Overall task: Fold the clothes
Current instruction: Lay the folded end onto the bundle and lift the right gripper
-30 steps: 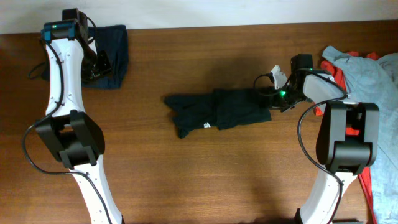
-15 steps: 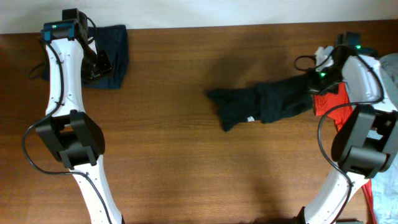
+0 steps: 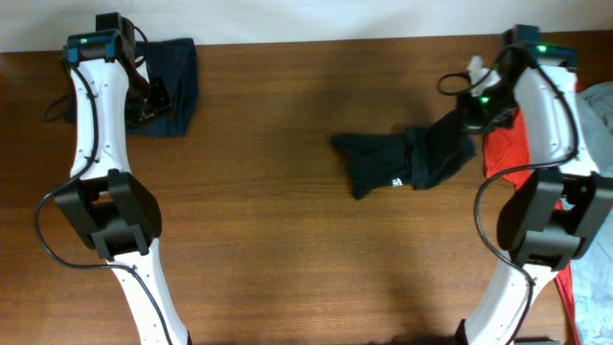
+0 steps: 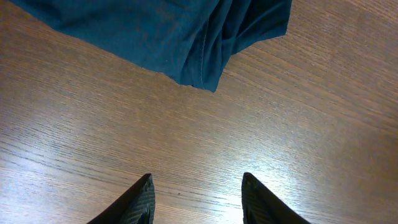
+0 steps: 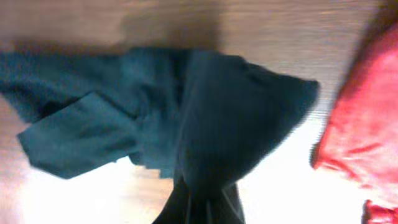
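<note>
While it lies crumpled toward the right of the brown wooden surface (image 3: 287, 259), the black soft-cloth T-shirt (image 3: 407, 163) shows a small white mark (image 3: 394, 181) on its near edge. Its right end runs up into the right pincer (image 3: 472, 122), which is clenched on a bunch of that cloth. Just beside it, a red cloth garment (image 3: 503, 153) and a pale grey-blue cloth garment (image 3: 599, 115) are heaped at the right edge. At the far left corner, the left pincer (image 4: 199, 199) hangs released over bare wood, near a folded navy cloth garment (image 4: 168, 31).
</note>
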Robot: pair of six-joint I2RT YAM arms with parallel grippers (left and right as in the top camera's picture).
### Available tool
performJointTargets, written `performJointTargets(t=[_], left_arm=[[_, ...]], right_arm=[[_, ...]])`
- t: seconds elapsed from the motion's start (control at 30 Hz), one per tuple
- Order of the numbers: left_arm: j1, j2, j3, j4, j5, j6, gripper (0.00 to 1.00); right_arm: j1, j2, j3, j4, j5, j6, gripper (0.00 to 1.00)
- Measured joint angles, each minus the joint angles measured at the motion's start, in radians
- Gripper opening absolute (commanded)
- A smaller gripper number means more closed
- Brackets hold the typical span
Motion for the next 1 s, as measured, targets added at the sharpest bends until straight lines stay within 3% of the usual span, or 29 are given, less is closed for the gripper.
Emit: performJointTargets(t=[0.43,1.0], left_arm=[[0.000,0.000,0.000,0.014,0.000,0.000,0.45],[0.000,0.000,0.000,0.014,0.004,0.000,0.45]], right_arm=[[0.296,0.000,0.000,-0.029,0.029,-0.003,0.04],[0.430,0.038,0.000,0.009,0.047,0.008,0.04]])
